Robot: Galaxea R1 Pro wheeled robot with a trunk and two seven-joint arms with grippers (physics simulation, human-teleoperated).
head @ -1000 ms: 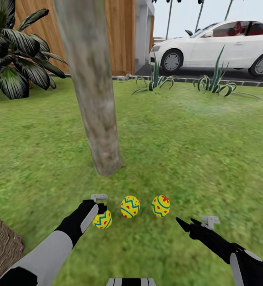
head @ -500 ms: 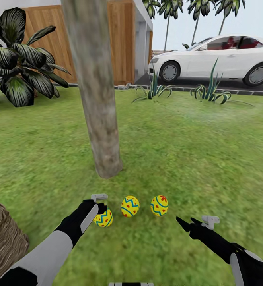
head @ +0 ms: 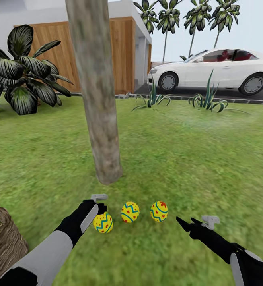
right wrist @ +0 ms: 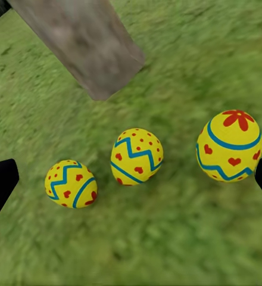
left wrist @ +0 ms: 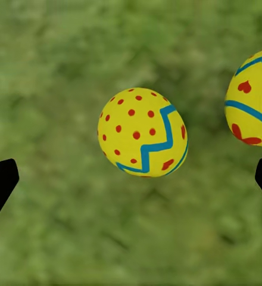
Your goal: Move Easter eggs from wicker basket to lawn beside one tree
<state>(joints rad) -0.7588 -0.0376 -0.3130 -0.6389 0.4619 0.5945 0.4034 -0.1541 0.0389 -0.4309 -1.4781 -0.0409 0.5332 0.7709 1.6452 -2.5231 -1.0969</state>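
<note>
Three yellow Easter eggs lie in a row on the lawn point(head: 195, 159) just in front of the tree trunk point(head: 101, 119): the left egg point(head: 103, 222), the middle egg point(head: 130, 211) and the right egg point(head: 159, 211). My left gripper point(head: 101, 208) hovers over the left egg point(left wrist: 143, 132), open, its fingertips point(left wrist: 1, 182) wide apart and not touching it. My right gripper point(head: 185, 221) is open and empty, a little right of the right egg point(right wrist: 229, 146). The wicker basket point(head: 2, 240) stands at the lower left; part of its inside shows.
A broad-leaved dark plant point(head: 22, 75) grows at the back left before a wooden wall point(head: 119, 55). Spiky plants point(head: 207, 99) edge the lawn, with a white car point(head: 215, 71) on the road behind. Open grass stretches to the right of the tree.
The whole picture has slid down as the head camera tilted up. The left egg now sits slightly further from the left fingers. Both arms keep their pose.
</note>
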